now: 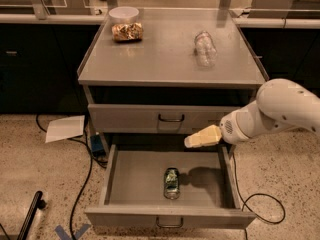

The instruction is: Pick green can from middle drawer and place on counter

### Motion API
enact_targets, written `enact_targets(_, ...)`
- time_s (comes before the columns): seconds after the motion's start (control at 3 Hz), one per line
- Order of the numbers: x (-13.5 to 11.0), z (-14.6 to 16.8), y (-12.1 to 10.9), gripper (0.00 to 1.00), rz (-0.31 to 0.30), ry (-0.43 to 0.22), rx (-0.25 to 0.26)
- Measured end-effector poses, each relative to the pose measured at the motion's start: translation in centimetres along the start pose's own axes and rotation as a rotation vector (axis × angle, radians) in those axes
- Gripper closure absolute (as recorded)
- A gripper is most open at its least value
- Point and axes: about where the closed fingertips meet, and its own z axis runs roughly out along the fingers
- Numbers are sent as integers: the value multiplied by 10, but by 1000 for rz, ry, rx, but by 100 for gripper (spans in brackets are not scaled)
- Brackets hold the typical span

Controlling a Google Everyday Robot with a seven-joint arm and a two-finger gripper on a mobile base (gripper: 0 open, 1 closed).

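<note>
The green can (171,182) lies on its side on the floor of the middle drawer (130,184), which is pulled wide open. My gripper (192,141) hangs above the drawer's back right part, up and to the right of the can and clear of it. Its cream fingers point left. The arm reaches in from the right. The counter (160,54) is the flat grey top of the cabinet above.
A gold-brown snack packet (127,31) and a white bowl (123,14) sit at the counter's back left. A clear plastic bottle (205,48) lies at its right. The upper drawer front (165,118) is closed. Paper (65,128) and cables lie on the floor at left.
</note>
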Motion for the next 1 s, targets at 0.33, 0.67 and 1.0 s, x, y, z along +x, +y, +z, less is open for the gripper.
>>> enact_targets(0.33, 5, 35, -4, 0, -2, 3, -2)
enact_targets(0.67, 14, 64, -7, 0, 0, 41, -51)
enact_targets(1.0, 15, 67, -7, 0, 2, 45, -54)
